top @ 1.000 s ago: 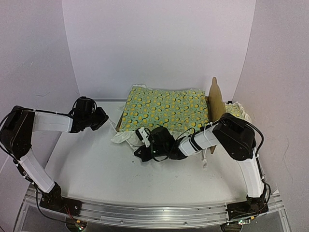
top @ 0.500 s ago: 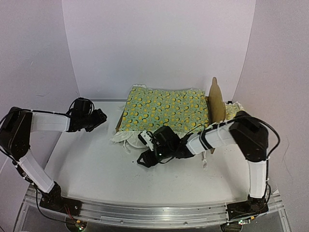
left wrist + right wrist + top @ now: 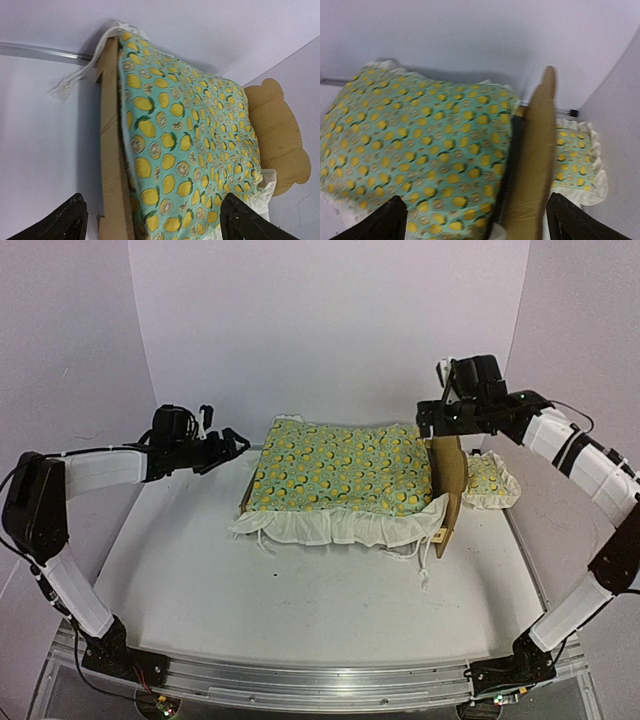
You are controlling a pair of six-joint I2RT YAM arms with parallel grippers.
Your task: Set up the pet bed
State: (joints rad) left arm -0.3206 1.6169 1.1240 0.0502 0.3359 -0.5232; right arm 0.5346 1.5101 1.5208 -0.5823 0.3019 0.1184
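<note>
The pet bed (image 3: 447, 485) stands mid-table, its plywood headboard (image 3: 537, 150) upright at the right end. A lemon-print blanket (image 3: 345, 468) covers it, and its white ruffle hangs over the near rail. A dark strip of mattress (image 3: 512, 150) shows beside the headboard. My left gripper (image 3: 232, 447) hovers open at the foot end, apart from the plywood footboard (image 3: 111, 150), with nothing between its fingers (image 3: 60, 222). My right gripper (image 3: 432, 422) is open and empty, raised above the headboard.
A small ruffled lemon pillow (image 3: 487, 480) lies on the table right of the headboard, close to the right wall. White tie strings (image 3: 424, 570) trail off the bed's near right corner. White walls enclose the back and both sides.
Both grippers have opened. The right arm lifted from the bed's near side to above the headboard. The left gripper moved toward the foot end. The ruffle now lies spread along the near rail.
</note>
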